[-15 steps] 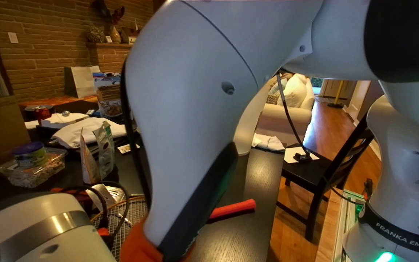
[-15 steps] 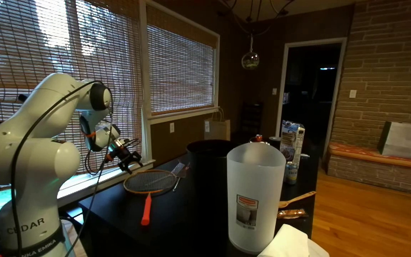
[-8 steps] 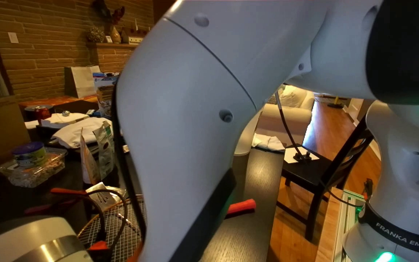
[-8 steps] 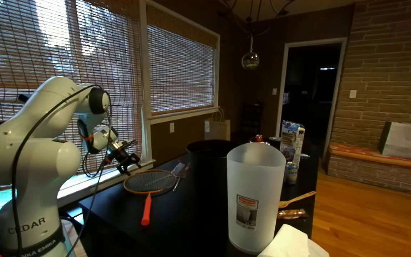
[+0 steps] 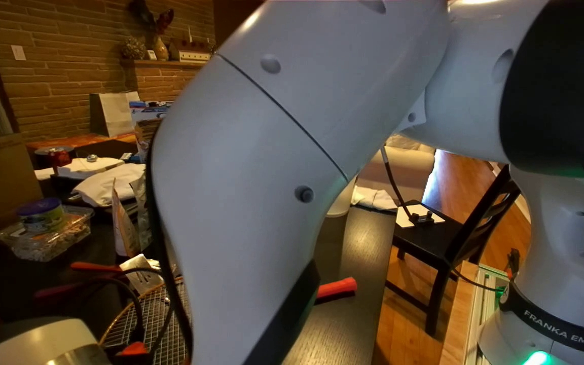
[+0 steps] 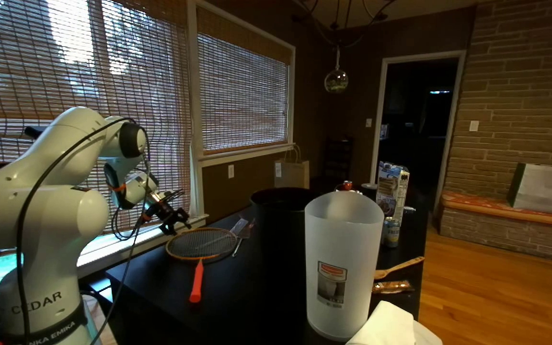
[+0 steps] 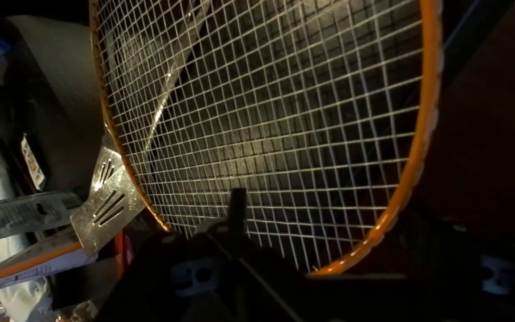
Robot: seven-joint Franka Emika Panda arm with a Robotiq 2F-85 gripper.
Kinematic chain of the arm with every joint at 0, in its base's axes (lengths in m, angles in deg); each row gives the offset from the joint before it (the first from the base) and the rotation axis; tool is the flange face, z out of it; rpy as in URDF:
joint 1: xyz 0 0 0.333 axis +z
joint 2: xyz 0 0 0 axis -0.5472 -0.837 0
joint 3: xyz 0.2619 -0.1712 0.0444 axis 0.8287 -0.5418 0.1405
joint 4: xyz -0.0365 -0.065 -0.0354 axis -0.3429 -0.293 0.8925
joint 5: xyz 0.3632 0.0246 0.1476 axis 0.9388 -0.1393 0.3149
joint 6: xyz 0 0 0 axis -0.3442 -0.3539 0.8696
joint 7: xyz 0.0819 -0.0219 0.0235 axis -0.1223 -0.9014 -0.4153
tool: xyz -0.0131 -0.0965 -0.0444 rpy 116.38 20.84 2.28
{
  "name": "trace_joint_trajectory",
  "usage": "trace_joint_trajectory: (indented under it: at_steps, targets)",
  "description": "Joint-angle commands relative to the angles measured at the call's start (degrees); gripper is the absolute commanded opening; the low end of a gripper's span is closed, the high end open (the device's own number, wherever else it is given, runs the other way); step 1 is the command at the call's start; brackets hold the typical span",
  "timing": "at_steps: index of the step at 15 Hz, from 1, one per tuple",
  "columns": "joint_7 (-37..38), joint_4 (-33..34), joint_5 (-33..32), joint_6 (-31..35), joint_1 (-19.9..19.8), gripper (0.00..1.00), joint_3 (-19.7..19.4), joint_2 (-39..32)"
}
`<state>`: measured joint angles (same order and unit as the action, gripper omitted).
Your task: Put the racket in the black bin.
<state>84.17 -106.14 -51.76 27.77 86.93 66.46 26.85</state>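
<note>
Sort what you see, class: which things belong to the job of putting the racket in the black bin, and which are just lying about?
For the job:
racket
black bin
claw

Just lying about, among others:
white bin
spatula
carton
tub

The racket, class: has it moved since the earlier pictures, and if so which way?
No. In an exterior view, the racket lies at the same spot and angle as a second ago, its gap from the black bin unchanged.
</note>
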Motion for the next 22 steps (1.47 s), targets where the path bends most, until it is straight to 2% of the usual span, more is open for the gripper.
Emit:
trace_joint_trajectory:
  at_steps: [1, 2, 4, 5, 7, 8, 11, 12, 13, 14, 16, 18, 19, 21, 22]
  targets:
    - [-1.21, 2.82, -0.48, -3.14, 1.01, 0.83, -0.70, -1.40]
    - [-1.24, 2.93, -0.42, -3.52, 0.95, 0.90, -0.61, -1.43]
    - [-1.29, 3.25, -0.34, -4.05, 0.88, 0.97, -0.52, -1.56]
    - [-1.30, 3.28, -0.28, -4.21, 0.84, 0.90, -0.47, -1.58]
    - [-1.29, 3.26, -0.17, -4.50, 0.69, 0.82, -0.39, -1.66]
    - [-1.27, 3.25, -0.14, -4.62, 0.65, 0.89, -0.36, -1.70]
    - [-1.27, 3.30, 0.02, -4.69, 0.53, 1.00, -0.24, -2.12]
    - [-1.27, 3.29, 0.08, -4.65, 0.47, 0.97, -0.20, -2.28]
    - [-1.31, 3.31, 0.11, -4.61, 0.44, 0.88, -0.18, -2.42]
    - [-1.32, 3.35, 0.19, -4.51, 0.38, 0.96, -0.13, -2.62]
    - [-1.37, 3.47, 0.23, -4.36, 0.34, 1.00, -0.10, -3.04]
    - [-1.40, 3.59, 0.22, -4.26, 0.34, 0.73, -0.11, -3.35]
    - [-1.31, 3.67, 0.16, -4.13, 0.35, 0.71, -0.13, -3.45]
    - [-1.35, 3.93, 0.21, -3.96, 0.38, 0.56, -0.10, -3.61]
    - [-1.37, 4.18, 0.27, -3.85, 0.42, 0.55, 0.01, -3.72]
